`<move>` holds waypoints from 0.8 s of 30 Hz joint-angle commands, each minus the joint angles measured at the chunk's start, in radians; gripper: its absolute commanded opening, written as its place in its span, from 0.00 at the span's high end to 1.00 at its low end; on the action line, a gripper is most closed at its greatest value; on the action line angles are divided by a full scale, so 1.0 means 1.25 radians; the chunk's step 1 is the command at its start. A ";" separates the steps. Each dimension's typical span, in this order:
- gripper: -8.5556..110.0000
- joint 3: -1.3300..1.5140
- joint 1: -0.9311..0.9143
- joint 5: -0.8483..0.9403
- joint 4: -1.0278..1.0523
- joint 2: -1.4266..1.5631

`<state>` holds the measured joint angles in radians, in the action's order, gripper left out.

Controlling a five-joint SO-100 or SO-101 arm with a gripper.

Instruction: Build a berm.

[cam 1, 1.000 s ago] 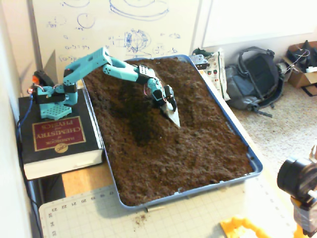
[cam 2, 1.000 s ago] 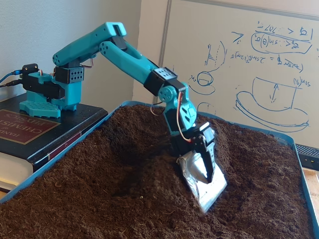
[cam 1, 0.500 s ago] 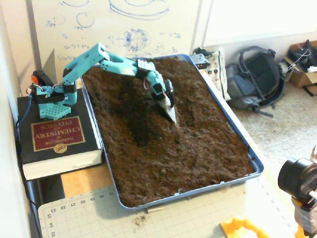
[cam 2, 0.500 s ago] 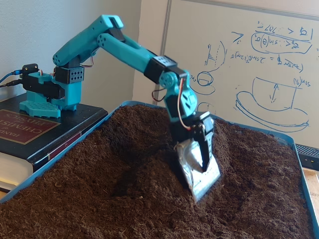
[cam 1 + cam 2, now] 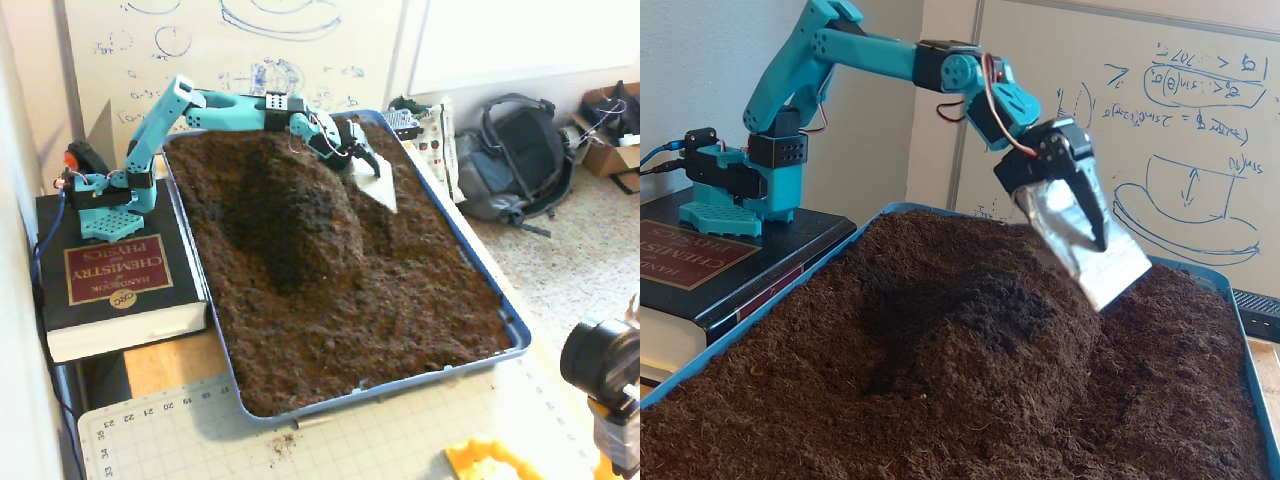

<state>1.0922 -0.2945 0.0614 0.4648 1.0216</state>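
Note:
The berm (image 5: 290,215) is a rounded ridge of darker soil running from the back toward the middle of the blue tray (image 5: 478,283); it also shows in the other fixed view (image 5: 960,305). My gripper (image 5: 370,163) is at the tray's back, just right of the berm's far end. It is shut on a flat silver plate (image 5: 379,186). In a fixed view the gripper (image 5: 1095,238) holds the plate (image 5: 1105,265) tilted downward, its lower edge just above the soil.
The arm's base stands on a thick book (image 5: 115,278) left of the tray (image 5: 735,335). A backpack (image 5: 520,160) lies on the floor at the right. A cutting mat (image 5: 300,440), a yellow object (image 5: 490,462) and a camera (image 5: 605,365) are in front.

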 commanded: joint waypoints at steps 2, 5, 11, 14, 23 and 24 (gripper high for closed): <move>0.93 -0.016 -0.050 -0.007 -0.180 0.032; 0.93 -0.023 -0.075 -0.007 -0.270 -0.040; 0.93 -0.029 -0.129 0.006 -0.362 -0.180; 0.93 -0.031 -0.145 0.006 -0.410 -0.220; 0.93 -0.028 -0.145 0.006 -0.563 -0.313; 0.93 -0.028 -0.142 0.006 -0.571 -0.326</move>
<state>1.0983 -0.4694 0.0614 -0.1979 0.5906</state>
